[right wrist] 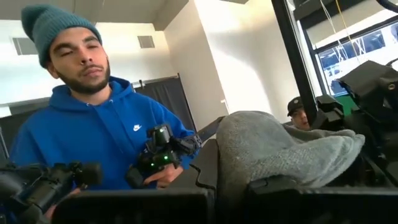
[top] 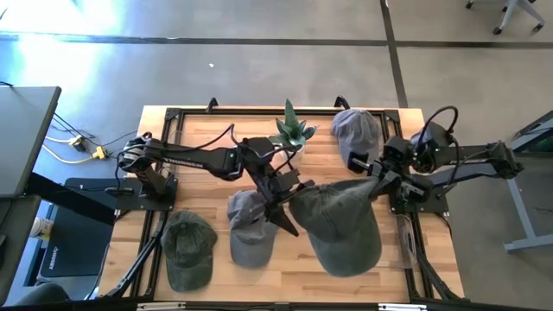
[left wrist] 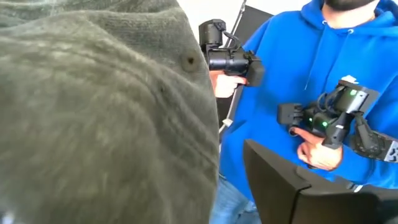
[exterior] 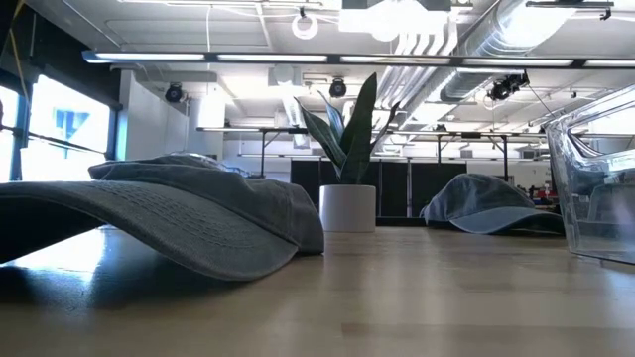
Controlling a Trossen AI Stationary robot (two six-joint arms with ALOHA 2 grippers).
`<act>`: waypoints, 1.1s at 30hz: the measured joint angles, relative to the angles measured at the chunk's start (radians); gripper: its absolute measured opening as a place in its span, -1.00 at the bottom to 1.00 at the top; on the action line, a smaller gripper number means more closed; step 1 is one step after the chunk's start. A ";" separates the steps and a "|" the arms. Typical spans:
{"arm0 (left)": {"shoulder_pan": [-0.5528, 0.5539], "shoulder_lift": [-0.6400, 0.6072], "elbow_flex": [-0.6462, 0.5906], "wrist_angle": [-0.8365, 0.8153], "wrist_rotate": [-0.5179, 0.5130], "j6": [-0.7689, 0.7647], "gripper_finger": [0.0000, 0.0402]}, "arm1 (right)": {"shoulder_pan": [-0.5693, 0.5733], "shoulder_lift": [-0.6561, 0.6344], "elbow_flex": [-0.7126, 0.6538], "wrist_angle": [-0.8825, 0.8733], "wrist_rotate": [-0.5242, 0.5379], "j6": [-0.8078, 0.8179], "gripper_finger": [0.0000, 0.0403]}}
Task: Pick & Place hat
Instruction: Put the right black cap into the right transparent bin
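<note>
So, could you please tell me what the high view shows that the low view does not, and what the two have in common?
Only the high view shows the two dark arms: the left gripper and the right gripper at opposite edges of a large olive-green fabric cap raised between them, plus a small dark green cap near the front-left corner. Only the low view shows the room's ceiling. Both show the wooden table, the potted green plant and the blue-grey cap at the back.
</note>
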 joint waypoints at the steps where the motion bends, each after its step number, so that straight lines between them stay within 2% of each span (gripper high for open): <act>1: -0.002 -0.007 0.000 -0.001 0.006 -0.011 -0.30 | 0.000 -0.003 0.000 -0.001 0.001 0.006 -0.98; 7: -0.002 -0.019 0.000 0.052 0.021 -0.014 -0.54 | 0.000 0.008 0.000 -0.006 -0.001 0.008 -0.97; 12: 0.021 -0.021 0.000 0.040 -0.037 -0.068 -0.56 | 0.000 0.027 0.000 -0.007 -0.003 0.000 -0.98; 15: 0.051 -0.019 0.000 0.027 -0.030 -0.094 -0.46 | 0.000 0.033 0.000 -0.007 -0.003 -0.003 -0.97; 19: 0.101 -0.019 0.000 0.030 -0.020 -0.115 -0.21 | 0.000 0.036 0.000 -0.015 -0.006 -0.015 -0.98; 25: 0.136 0.003 0.000 0.194 -0.020 -0.152 0.19 | 0.000 0.036 0.000 -0.015 -0.010 -0.018 -0.98; 28: 0.134 0.026 -0.001 0.272 -0.013 -0.203 0.28 | 0.000 0.036 0.000 -0.015 -0.011 -0.018 -0.98; 33: 0.134 0.062 -0.002 0.369 -0.017 -0.280 0.30 | 0.000 0.036 0.000 -0.017 -0.014 -0.018 -0.98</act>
